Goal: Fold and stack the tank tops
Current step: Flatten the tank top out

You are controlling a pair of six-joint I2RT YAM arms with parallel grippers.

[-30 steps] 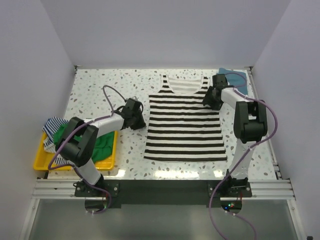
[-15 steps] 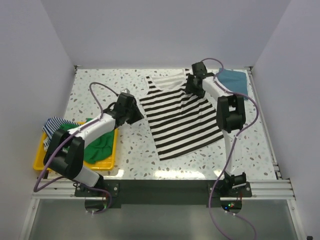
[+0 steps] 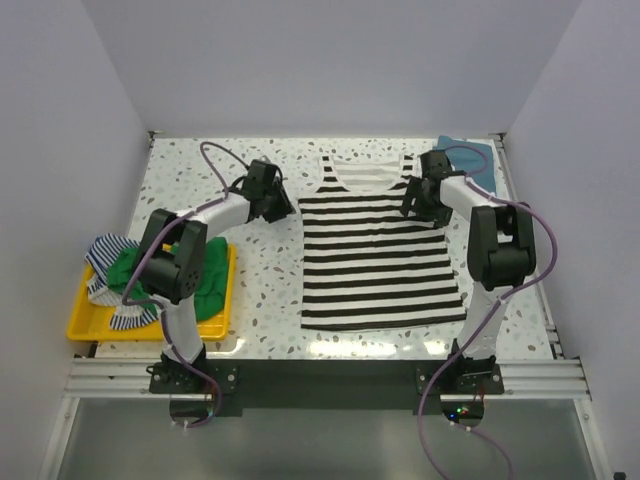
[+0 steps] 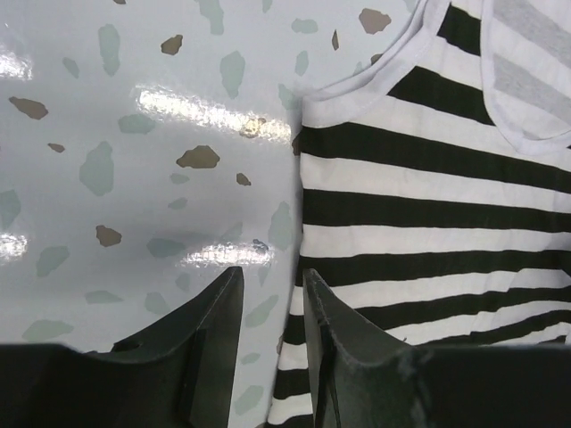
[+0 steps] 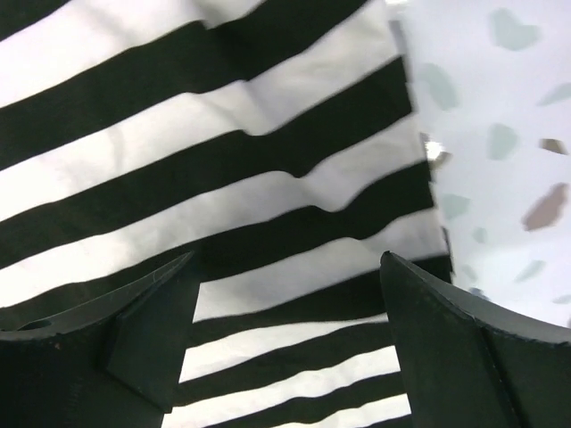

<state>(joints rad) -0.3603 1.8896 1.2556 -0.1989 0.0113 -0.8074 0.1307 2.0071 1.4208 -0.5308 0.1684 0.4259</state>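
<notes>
Robot lab test cell: plain white walls, speckled tabletop, aluminium mounting rail.

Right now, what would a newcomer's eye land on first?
The black-and-white striped tank top, spread flat mid-table, neck toward the far edge, with the left arm and right arm at its shoulders, jaws open. Next, the yellow tray at the near left holding a green top and a thin-striped top, and a teal top in the far right corner.
</notes>
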